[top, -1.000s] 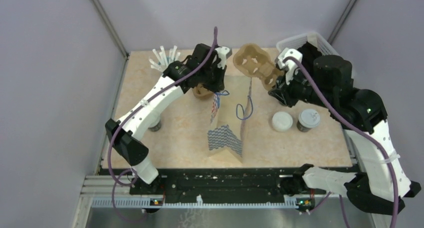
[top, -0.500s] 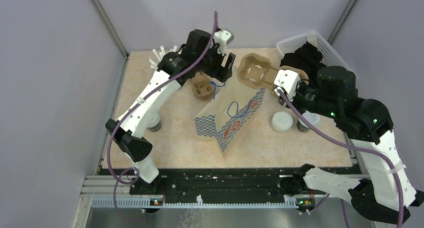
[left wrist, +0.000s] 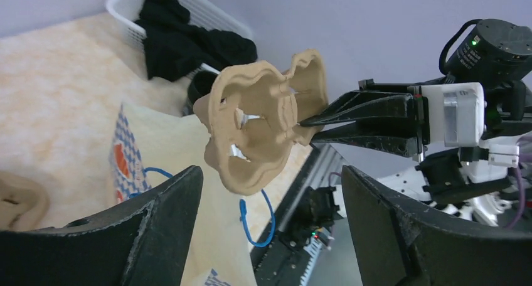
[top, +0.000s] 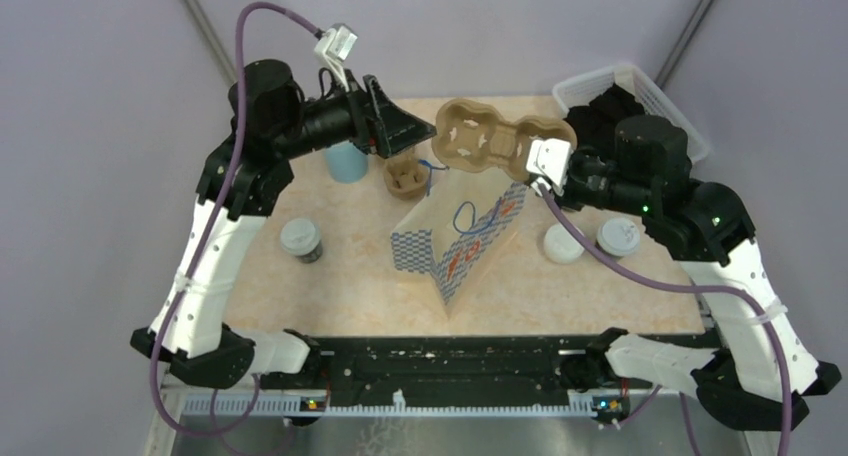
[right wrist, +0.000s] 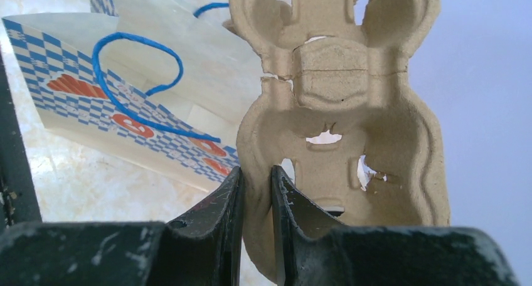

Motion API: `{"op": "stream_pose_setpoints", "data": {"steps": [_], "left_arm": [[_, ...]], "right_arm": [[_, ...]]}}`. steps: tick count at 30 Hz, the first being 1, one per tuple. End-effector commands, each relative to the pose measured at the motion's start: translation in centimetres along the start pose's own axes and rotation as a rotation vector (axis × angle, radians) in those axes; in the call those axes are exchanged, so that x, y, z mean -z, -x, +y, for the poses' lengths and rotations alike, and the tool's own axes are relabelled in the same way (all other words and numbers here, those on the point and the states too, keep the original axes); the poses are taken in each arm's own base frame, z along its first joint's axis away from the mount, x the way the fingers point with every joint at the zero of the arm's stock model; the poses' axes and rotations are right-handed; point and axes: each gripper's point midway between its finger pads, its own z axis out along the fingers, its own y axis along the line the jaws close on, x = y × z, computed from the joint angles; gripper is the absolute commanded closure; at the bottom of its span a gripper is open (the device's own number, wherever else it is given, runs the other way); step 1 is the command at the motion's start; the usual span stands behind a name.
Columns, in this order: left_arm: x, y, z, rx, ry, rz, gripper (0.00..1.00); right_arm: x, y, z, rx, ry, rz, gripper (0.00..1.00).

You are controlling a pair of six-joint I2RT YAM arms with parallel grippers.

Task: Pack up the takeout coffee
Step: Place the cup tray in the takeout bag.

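So right gripper (right wrist: pixel 256 173) is clamped on the 3 o'clock end of the brown moulded-pulp cup carrier (right wrist: pixel 339 110), left gripper (left wrist: pixel 270 173) fingers wide apart, empty. Nearest white-lidded black paper coffee cup (top: pixel 300 238) stands at left's 7 o'clock.

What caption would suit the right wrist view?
Right end effector pinching the rim of a brown pulp cup carrier, a blue-handled checkered paper bag behind.

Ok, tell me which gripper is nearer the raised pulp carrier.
Right. The right gripper pinches the carrier by its edge; the left gripper hangs open to its left, apart.
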Motion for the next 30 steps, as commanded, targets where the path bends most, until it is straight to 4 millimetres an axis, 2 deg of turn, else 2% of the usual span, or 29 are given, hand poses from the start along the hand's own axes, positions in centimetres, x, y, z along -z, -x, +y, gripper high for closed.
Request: {"op": "stream_pose_setpoints", "data": {"steps": [1,3,7,9,16,20,21,23,24,25,26,27,28,30], "left_arm": [[-1.9,-1.9,0.1,0.104,-0.111,0.085,0.15],[-2.1,-2.1,0.6,0.140,-0.097,0.088,0.21],[-2.3,-1.8,2.0,0.191,-0.034,0.081,0.21],[-2.5,-1.7,1.8,0.200,-0.063,0.081,0.24],[-3.0,-2.5,1.1,0.229,-0.149,0.122,0.58],[-3.0,-2.7,0.9,0.234,-0.165,0.136,0.71],[-3.0,-2.8,0.9,0.234,-0.165,0.139,0.78],[-2.9,-2.8,1.2,0.225,-0.157,0.140,1.00],[-2.8,-2.6,1.6,0.217,-0.142,0.128,1.00],[-2.6,-2.3,1.9,0.211,-0.122,0.110,1.00],[-2.3,-1.8,2.5,0.211,-0.094,0.087,1.00],[-2.0,-1.3,3.1,0.211,-0.060,0.057,1.00],[-1.3,-0.6,3.5,0.205,-0.033,0.018,1.00],[-0.2,0.5,4.9,0.212,0.034,-0.051,1.00]], "right_arm": [[-0.6,2.6,-0.3,0.041,0.017,-0.132,1.00],[-0.7,2.7,-0.2,0.034,0.019,-0.139,1.00],[-0.5,2.7,0.0,0.026,0.020,-0.148,1.00],[-0.5,2.7,0.3,0.025,0.028,-0.149,1.00],[-1.3,2.6,0.5,0.009,0.049,-0.156,1.00],[-1.7,2.7,0.2,-0.002,0.036,-0.166,1.00],[-1.8,2.7,0.2,-0.009,0.034,-0.163,1.00],[-1.9,2.5,-0.1,-0.044,0.016,-0.152,1.00],[-2.0,2.3,-0.5,-0.091,-0.009,-0.140,0.84],[-2.0,2.1,-1.0,-0.173,-0.047,-0.130,0.54],[-2.0,2.0,-1.1,-0.258,-0.070,-0.128,0.28],[-2.0,2.2,-0.9,-0.381,-0.082,-0.134,0.06],[-1.8,2.3,-0.8,-0.464,-0.099,-0.149,0.02],[-1.4,2.8,-0.6,-0.624,-0.134,-0.206,0.01]]}}
